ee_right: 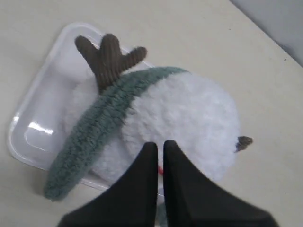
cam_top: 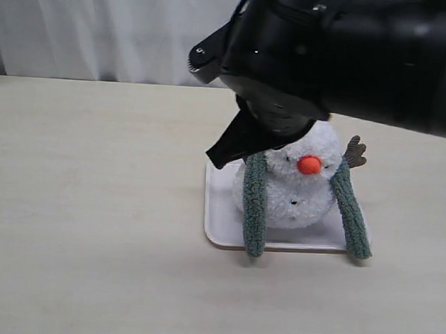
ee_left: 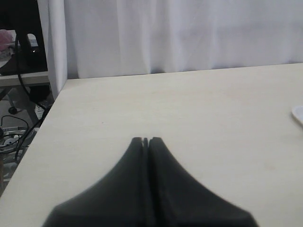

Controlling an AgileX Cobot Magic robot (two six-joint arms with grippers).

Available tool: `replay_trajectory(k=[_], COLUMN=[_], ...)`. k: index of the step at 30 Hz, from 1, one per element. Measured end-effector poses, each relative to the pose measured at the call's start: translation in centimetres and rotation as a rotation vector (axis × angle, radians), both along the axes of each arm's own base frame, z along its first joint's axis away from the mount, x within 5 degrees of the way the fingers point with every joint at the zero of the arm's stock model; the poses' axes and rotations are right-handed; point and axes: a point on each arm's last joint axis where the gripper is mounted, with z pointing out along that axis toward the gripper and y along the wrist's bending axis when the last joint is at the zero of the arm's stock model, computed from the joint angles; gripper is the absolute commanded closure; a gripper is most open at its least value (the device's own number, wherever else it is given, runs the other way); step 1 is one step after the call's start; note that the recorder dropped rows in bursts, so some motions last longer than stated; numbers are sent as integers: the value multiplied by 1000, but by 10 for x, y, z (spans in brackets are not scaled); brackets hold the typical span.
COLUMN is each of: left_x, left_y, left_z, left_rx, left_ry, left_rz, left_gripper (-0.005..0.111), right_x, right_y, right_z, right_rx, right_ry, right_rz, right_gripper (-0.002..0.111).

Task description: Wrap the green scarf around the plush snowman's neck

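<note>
The plush snowman (cam_top: 300,193) sits upright on a white tray (cam_top: 219,212), orange nose facing the exterior camera. The green scarf (cam_top: 254,206) passes behind its neck, and both ends hang down the front, past the tray's near rim. My right gripper (cam_top: 217,158) hovers beside the snowman's head, on the left in the exterior view. In the right wrist view the gripper (ee_right: 160,144) is shut and empty just above the white head (ee_right: 189,123), with the scarf (ee_right: 94,132) lying beside a brown twig arm (ee_right: 109,56). My left gripper (ee_left: 146,140) is shut over bare table.
The right arm's black body fills the top of the exterior view and hides the top of the snowman's head. The tray's corner (ee_left: 298,113) shows at the edge of the left wrist view. A white curtain hangs behind the table.
</note>
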Motion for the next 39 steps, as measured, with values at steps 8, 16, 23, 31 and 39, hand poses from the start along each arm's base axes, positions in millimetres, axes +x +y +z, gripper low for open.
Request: replay_trajectory(k=[8, 16, 23, 31, 39], left_x=[0, 0, 0, 0, 0], left_y=[0, 0, 0, 0, 0], left_z=[0, 0, 0, 0, 0], left_rx=[0, 0, 0, 0, 0], left_ry=[0, 0, 0, 0, 0], left_rz=[0, 0, 0, 0, 0], left_gripper=[107, 107, 107, 107, 107], right_x=[30, 62, 70, 76, 79], right_y=[30, -1, -2, 4, 4], right_z=[-15, -34, -33, -40, -63], right_rx=[36, 113, 169, 202, 130], right_ry=[53, 196, 169, 147, 198], right_rz=[-31, -194, -180, -164, -193], right_gripper=[104, 104, 104, 104, 104])
